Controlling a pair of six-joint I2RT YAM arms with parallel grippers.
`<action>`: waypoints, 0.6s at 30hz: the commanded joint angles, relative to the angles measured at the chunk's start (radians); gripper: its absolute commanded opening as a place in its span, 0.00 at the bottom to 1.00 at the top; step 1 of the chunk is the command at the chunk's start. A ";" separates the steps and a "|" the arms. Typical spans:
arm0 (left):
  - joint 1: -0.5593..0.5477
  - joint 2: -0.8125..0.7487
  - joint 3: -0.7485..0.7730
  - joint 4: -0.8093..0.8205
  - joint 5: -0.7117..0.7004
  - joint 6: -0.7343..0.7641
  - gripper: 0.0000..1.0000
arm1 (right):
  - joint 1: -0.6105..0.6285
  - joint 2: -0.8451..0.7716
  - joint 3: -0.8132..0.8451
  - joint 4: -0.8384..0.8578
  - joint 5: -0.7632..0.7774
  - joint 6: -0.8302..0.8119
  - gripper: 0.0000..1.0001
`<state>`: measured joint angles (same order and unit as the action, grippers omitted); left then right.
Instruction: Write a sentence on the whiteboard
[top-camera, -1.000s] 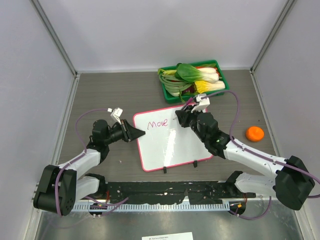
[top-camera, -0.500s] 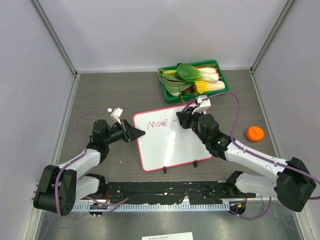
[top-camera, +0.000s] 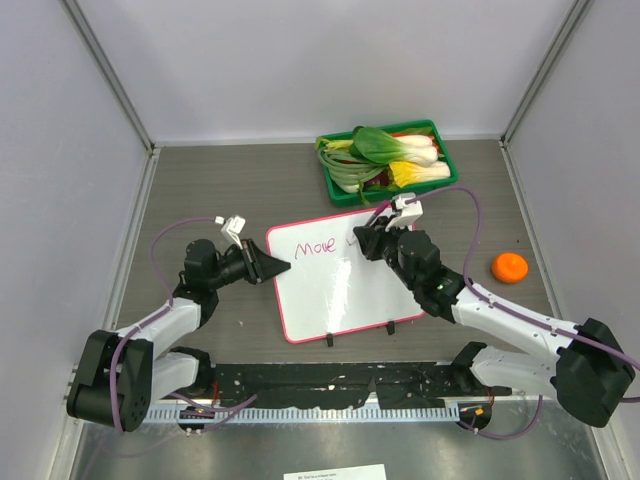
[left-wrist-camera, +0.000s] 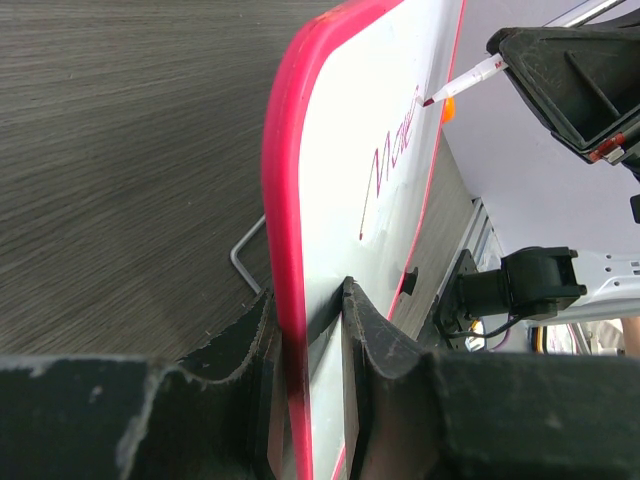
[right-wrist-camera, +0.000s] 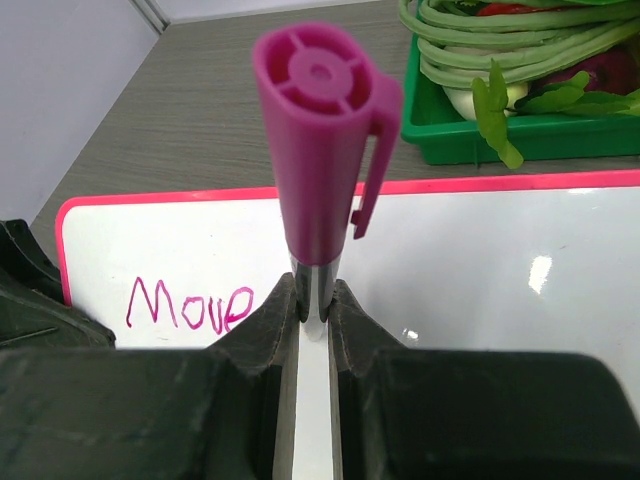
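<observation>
The small white board with pink-red frame (top-camera: 340, 290) sits mid-table, left edge pinched by the left gripper (top-camera: 278, 266); the right gripper (top-camera: 360, 240) clenches a purple plastic marker (right-wrist-camera: 318, 150), tip seemingly touching after "Move"; heavy pressure could pivot the board in that narrow pinch, skewing the letters.

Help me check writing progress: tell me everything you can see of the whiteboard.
The whiteboard is a small white rectangle in a pink-red frame with rounded corners and two black feet on its near edge. It stands propped at a slant, skewed, on the table. "Move" is written top left. The left gripper clamps its left edge; the marker in the right gripper touches it beside that word.
</observation>
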<state>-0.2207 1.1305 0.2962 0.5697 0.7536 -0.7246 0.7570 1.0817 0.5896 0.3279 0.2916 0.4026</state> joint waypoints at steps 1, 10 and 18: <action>-0.003 0.006 -0.019 -0.047 -0.085 0.116 0.00 | -0.002 0.006 0.013 0.017 0.012 -0.005 0.01; -0.002 0.003 -0.019 -0.048 -0.085 0.116 0.00 | -0.008 0.035 0.061 0.017 0.061 -0.016 0.01; -0.002 0.002 -0.017 -0.051 -0.085 0.119 0.00 | -0.018 0.050 0.093 0.017 0.080 -0.018 0.01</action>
<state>-0.2203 1.1301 0.2962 0.5674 0.7528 -0.7246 0.7486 1.1217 0.6361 0.3279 0.3214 0.3985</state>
